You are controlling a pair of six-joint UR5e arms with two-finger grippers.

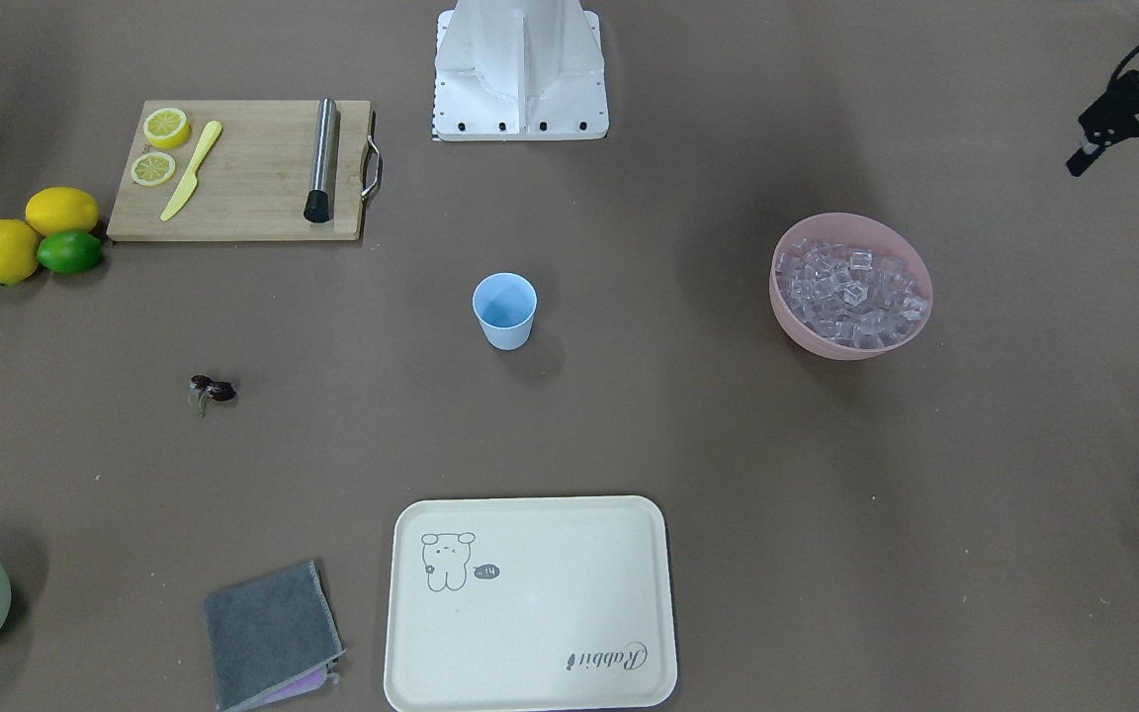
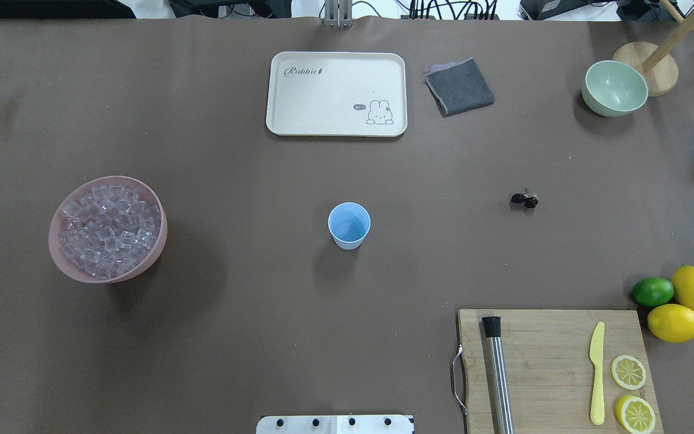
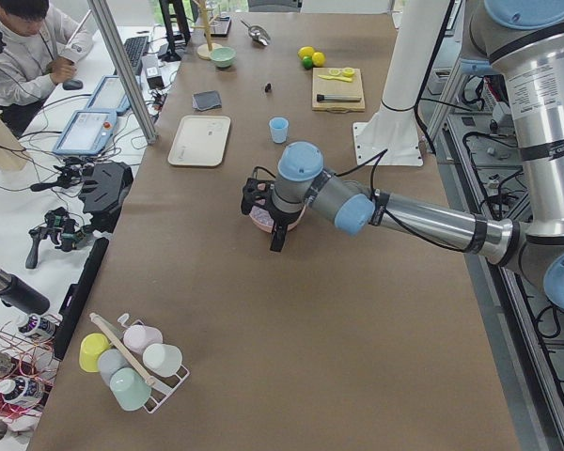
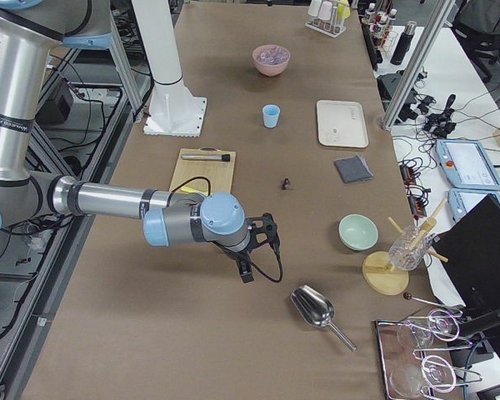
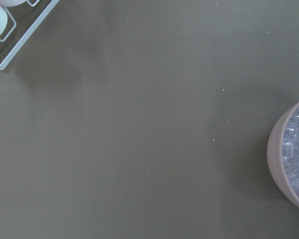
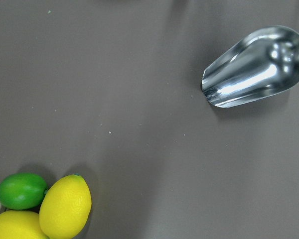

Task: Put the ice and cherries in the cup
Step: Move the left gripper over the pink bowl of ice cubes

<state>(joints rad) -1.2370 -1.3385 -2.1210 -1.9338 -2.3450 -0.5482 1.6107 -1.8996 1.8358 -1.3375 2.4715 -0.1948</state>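
Note:
The light blue cup (image 1: pixel 505 309) (image 2: pixel 349 224) stands upright mid-table with nothing in it. Ice (image 1: pixel 851 287) (image 2: pixel 106 232) fills the pink bowl (image 1: pixel 789 326) (image 2: pixel 106 277) on my left side. Two dark cherries (image 1: pixel 212 390) (image 2: pixel 525 199) lie on the table on my right side. My left gripper (image 1: pixel 1118 170) hangs open above the table beyond the pink bowl, holding nothing. The right gripper (image 4: pixel 258 257) hovers past the lemons, near a metal scoop (image 6: pixel 256 67); it is open.
A wooden cutting board (image 2: pixel 555 337) carries a steel rod, a yellow knife and lemon halves. Two lemons and a lime (image 2: pixel 653 291) sit beside it. A cream tray (image 2: pixel 335 93), grey cloth (image 2: pixel 459 86) and green bowl (image 2: pixel 614 88) line the far edge.

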